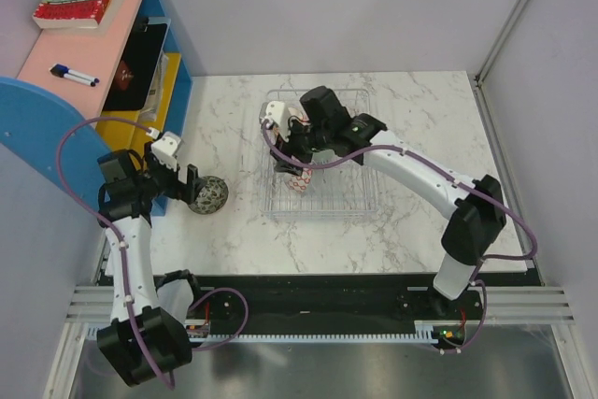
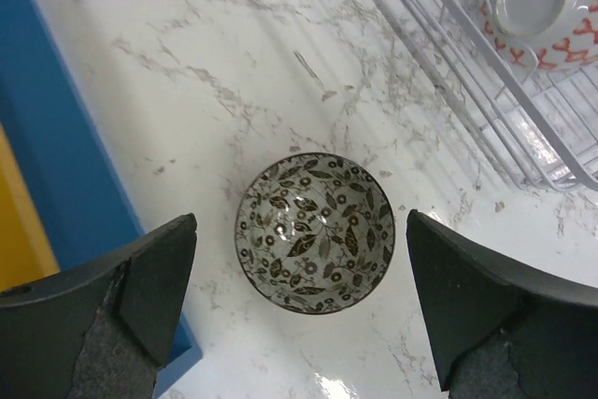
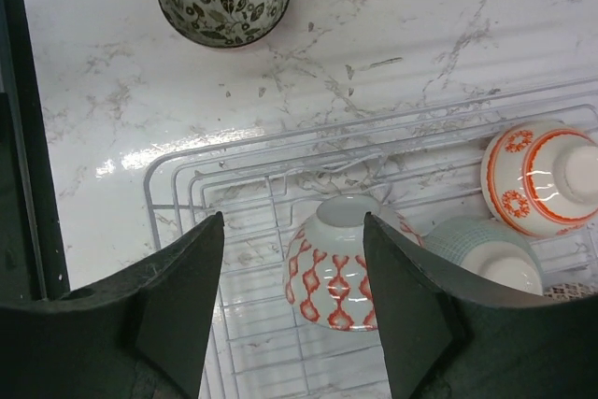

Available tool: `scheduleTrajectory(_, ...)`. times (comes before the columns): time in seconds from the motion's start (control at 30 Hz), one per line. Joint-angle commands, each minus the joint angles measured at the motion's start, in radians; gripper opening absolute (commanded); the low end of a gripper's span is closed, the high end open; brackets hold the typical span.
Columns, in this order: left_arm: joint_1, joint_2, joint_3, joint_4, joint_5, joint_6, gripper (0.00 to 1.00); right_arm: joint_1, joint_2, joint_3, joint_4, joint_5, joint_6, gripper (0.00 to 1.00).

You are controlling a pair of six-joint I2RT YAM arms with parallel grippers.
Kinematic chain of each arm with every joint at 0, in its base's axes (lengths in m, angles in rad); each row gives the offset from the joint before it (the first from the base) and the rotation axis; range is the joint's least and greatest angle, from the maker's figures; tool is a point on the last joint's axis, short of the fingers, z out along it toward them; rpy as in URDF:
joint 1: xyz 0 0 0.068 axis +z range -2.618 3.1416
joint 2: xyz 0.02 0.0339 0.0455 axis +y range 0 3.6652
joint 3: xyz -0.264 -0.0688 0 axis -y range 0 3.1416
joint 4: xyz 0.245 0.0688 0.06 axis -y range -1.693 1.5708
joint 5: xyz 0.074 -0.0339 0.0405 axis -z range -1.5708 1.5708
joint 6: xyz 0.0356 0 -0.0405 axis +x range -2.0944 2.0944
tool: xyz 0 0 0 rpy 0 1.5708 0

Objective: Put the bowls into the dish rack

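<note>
Top view first: the dish rack (image 1: pixel 336 198) sits mid-table, and the dark leaf-print bowl (image 1: pixel 211 195) is out on the marble just left of the dish rack, so that one isn't loaded yet; the left gripper (image 1: pixel 190 190) hangs right beside it on the side away from the dish rack, arm folded tight above its base; the right arm stretches long across from the dish rack's right side, and the right gripper (image 1: pixel 290 163) points down into the dish rack's left half, over a red-diamond bowl (image 1: pixel 300 181); the arm hides the rest of the load from here. Left wrist view: jaws spread as wide as they go, a finger (image 2: pixel 140 296) either side of the dark bowl with bare marble between, camera looking straight down into it, nothing held; the bowl is upright and apart from the dish rack's wire edge. Right wrist view: three bowls are in the dish rack, the red-diamond one tipped over near the corner closest to the dark bowl, plus an orange-ringed bowl (image 3: pixel 547 179) and a pale green bowl (image 3: pixel 486 254) further in, both bottoms-up; the right jaws stand medium-wide astride the red-diamond bowl with a gap showing on one side, so I'd say not gripping; my read is three in, one to go, and the left arm looks lined up for it.
</note>
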Motion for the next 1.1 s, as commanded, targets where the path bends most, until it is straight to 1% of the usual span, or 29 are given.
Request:
scheduleTrajectory(0.0,0.007,0.027,0.043,0.027,-0.059,-0.028,1.00,0.054,0.069,0.099,-0.082,0.060,-0.118,0.68)
scheduleTrajectory(0.17,0.005,0.138,0.019,0.030,-0.084,-0.007,1.00,0.071,0.061,0.099,-0.091,0.057,-0.104,0.68)
scheduleTrajectory(0.4,0.002,0.220,-0.044,0.107,-0.108,0.002,1.00,0.071,-0.016,0.061,-0.092,0.062,-0.087,0.68)
scheduleTrajectory(0.53,-0.004,0.265,-0.067,0.123,-0.093,0.013,1.00,0.071,-0.066,0.046,-0.098,0.070,-0.077,0.69)
scheduleTrajectory(0.6,-0.007,0.251,-0.080,0.122,-0.073,0.021,1.00,0.070,-0.085,0.030,-0.098,0.071,-0.074,0.68)
scheduleTrajectory(0.77,-0.015,0.086,-0.097,0.111,0.016,0.032,1.00,0.068,-0.117,0.023,-0.103,0.083,-0.070,0.69)
scheduleTrajectory(0.87,-0.021,0.017,-0.077,0.050,0.089,0.076,1.00,0.068,-0.123,0.024,-0.103,0.089,-0.070,0.69)
scheduleTrajectory(0.97,-0.044,0.029,-0.051,-0.002,0.097,0.113,1.00,0.065,-0.131,0.024,-0.105,0.086,-0.064,0.70)
scheduleTrajectory(1.07,-0.091,0.099,-0.028,-0.034,0.038,0.168,1.00,0.061,-0.137,0.020,-0.103,0.083,-0.058,0.70)
